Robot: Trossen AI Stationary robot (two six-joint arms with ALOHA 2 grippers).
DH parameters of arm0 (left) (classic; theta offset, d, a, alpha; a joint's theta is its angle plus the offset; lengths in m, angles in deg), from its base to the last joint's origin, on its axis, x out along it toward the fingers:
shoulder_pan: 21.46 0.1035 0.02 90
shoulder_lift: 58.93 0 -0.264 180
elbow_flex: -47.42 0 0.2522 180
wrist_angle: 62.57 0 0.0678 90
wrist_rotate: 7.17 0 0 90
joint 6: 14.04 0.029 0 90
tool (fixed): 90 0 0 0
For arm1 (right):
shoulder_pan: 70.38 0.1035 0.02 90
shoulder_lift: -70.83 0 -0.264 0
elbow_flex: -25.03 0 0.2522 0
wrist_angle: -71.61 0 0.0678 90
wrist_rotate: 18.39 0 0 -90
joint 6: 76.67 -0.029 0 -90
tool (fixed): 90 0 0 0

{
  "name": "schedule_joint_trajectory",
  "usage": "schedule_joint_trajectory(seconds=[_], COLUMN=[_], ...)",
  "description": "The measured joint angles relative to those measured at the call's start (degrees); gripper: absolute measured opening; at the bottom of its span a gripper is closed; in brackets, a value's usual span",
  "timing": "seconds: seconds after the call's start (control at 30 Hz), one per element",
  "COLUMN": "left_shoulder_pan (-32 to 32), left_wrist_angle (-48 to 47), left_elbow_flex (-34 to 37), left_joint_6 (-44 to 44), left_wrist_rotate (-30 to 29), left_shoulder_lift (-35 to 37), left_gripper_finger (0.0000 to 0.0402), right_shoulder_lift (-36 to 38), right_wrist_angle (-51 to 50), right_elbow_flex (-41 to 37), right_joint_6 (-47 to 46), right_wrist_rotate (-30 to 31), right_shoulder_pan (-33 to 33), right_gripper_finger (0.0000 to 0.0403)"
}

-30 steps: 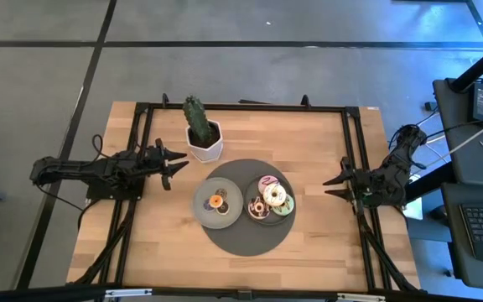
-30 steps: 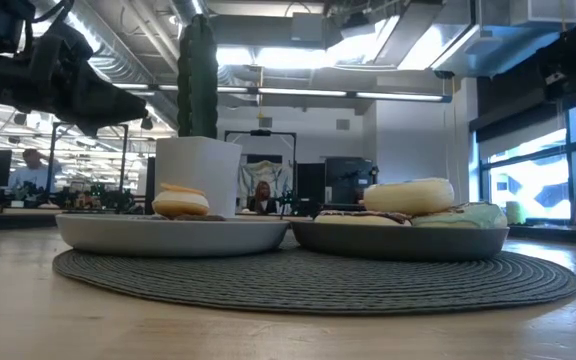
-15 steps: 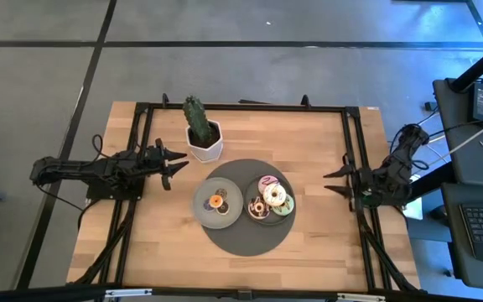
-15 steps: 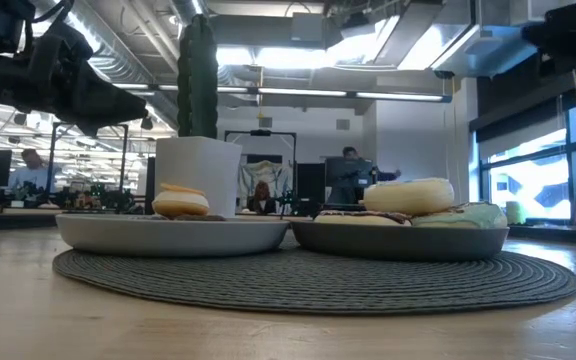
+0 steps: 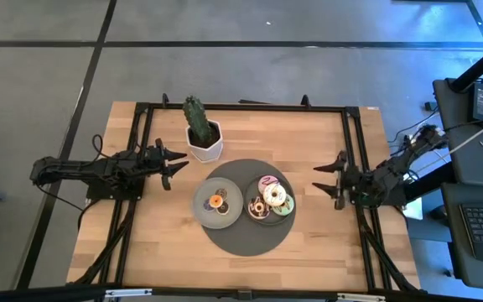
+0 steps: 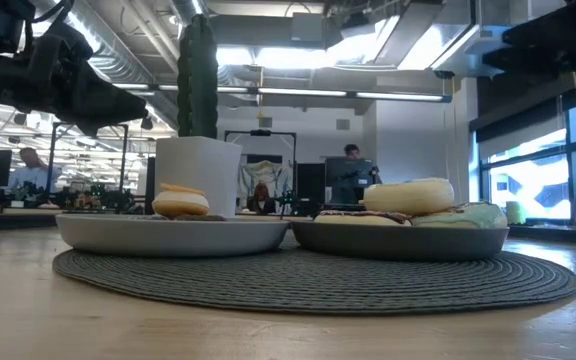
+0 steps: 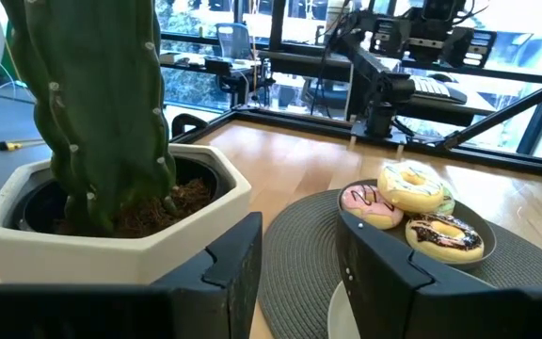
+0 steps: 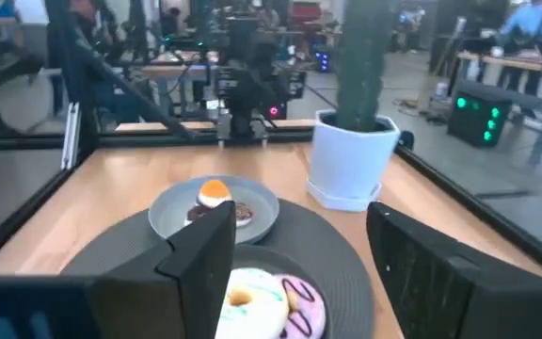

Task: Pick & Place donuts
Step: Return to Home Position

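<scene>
Wooden table (image 5: 141, 226) carries a woven mat (image 5: 241, 242) with two grey plates: small donuts (image 5: 217, 200) on the left plate (image 5: 201, 211), large donuts (image 5: 273, 195) piled on the right plate (image 5: 261, 221). Your right gripper (image 5: 325, 183) hangs at the table's right edge, spread wide and empty, with that pile directly to its left. Your left gripper (image 5: 176, 170), parted and empty, waits by the cactus pot (image 5: 204, 144). Homing likely means drawing the right arm rightward, away from the plates.

plates (image 5: 203, 211) side by side on mat (image 5: 241, 241) | donuts (image 5: 273, 197) on both | cactus pot (image 5: 205, 143) behind mat
</scene>
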State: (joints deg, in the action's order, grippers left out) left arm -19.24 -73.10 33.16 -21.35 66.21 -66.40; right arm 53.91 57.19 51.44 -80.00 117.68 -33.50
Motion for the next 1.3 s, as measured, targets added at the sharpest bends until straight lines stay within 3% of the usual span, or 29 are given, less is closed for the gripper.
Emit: schedule_joint_trajectory(seconds=[0.23,0.63,1.0,1.3], left_shoulder_pan=[0.0,0.0,0.0,0.0], left_wrist_angle=[0.0,0.0,0.0,0.0], left_elbow_flex=[0.0,0.0,0.0,0.0], left_joint_6=[0.0,0.0,0.0,0.0], left_wrist_rotate=[0.0,0.0,0.0,0.0], left_shoulder_lift=[0.0,0.0,0.0,0.0], left_gripper_finger=[0.0135,0.0136,0.0133,0.0132], right_shoulder_lift=[-17.6,-49.5,-66.6,-69.7], right_wrist_angle=[1.6,-9.8,-14.8,-18.0], right_elbow_flex=[6.8,23.7,32.7,34.6], right_joint_6=[1.4,1.2,3.8,3.1], right_wrist_rotate=[-12.6,-37.6,-38.8,-38.8], right_shoulder_pan=[-8.2,-20.9,-22.7,-22.8], right_gripper_finger=[0.0223,0.0192,0.017,0.0168])
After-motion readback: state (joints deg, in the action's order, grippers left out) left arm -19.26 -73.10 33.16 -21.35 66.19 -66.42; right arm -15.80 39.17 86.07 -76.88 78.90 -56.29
